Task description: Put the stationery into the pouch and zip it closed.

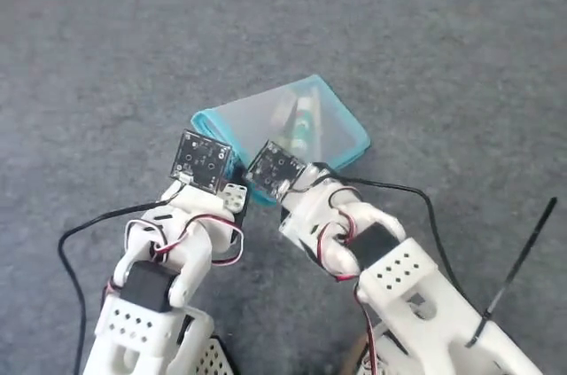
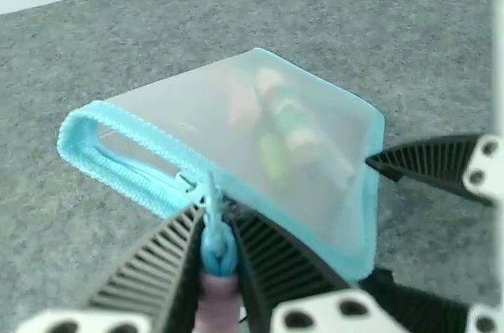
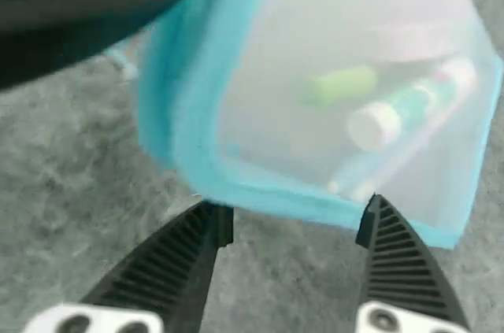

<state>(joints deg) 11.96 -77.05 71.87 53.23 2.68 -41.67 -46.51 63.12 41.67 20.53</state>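
Left end effector (image 2: 211, 221) clamps the blue zipper pull (image 2: 214, 245) of the translucent blue-trimmed pouch (image 2: 260, 132); right end effector (image 3: 295, 211), spread apart, likely braces its edge.

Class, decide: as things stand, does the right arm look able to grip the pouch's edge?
Likely yes: the right gripper is open, the pouch edge lies right at its fingertips, and nothing sits between them.

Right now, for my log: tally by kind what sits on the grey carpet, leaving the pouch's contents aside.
Translucent pouch with turquoise trim: 1
Total: 1
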